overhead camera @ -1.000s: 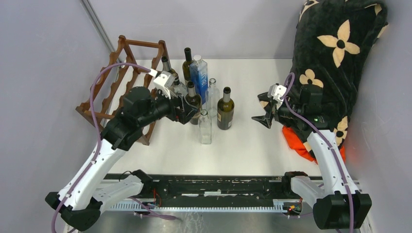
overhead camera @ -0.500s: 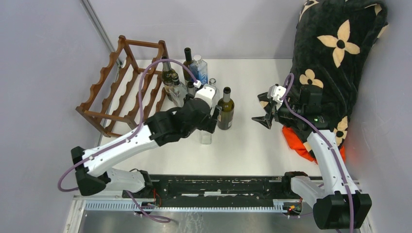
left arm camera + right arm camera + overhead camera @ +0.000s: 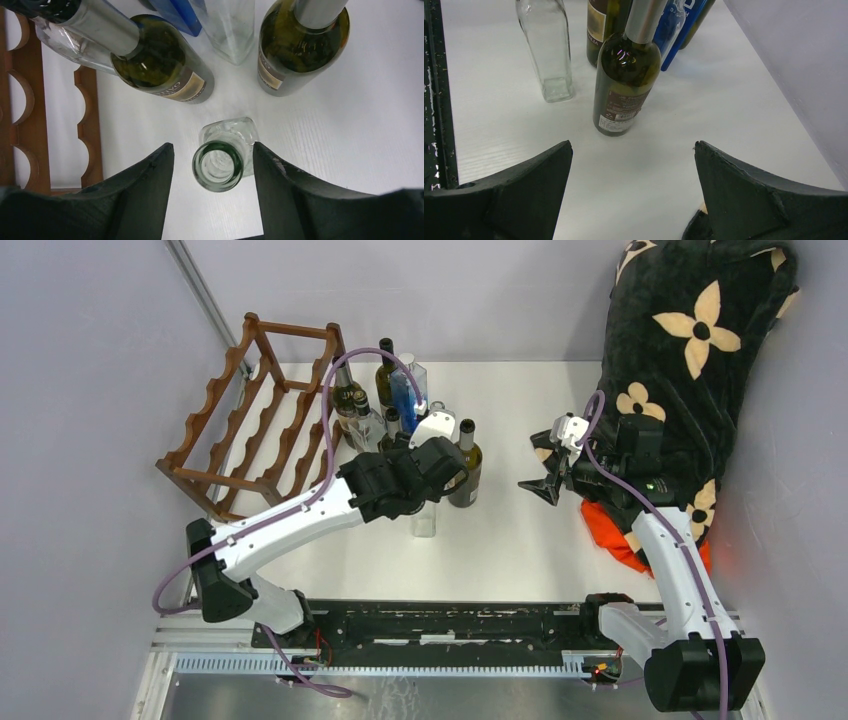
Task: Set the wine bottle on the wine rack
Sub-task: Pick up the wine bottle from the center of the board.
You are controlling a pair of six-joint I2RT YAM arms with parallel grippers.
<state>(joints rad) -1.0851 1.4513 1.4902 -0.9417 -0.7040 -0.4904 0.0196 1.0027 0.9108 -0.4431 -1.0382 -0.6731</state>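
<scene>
The left gripper (image 3: 212,147) straddles the neck of the clear bottle (image 3: 222,160), with a sliver of air on each side. Close behind stand two dark bottles, one on the rack side (image 3: 160,60) and one on the far side (image 3: 295,50), with only a small patch of bare table between them. The rest of the bottle cluster (image 3: 395,400) stands just beside the wine rack (image 3: 255,425), leaving a tight lane there. The open ground is the white table (image 3: 520,550) in front of the bottles and the stretch across to the wide-spread right gripper (image 3: 537,490). A black flowered cloth (image 3: 700,340) and an orange cloth (image 3: 615,540) block the right side.
</scene>
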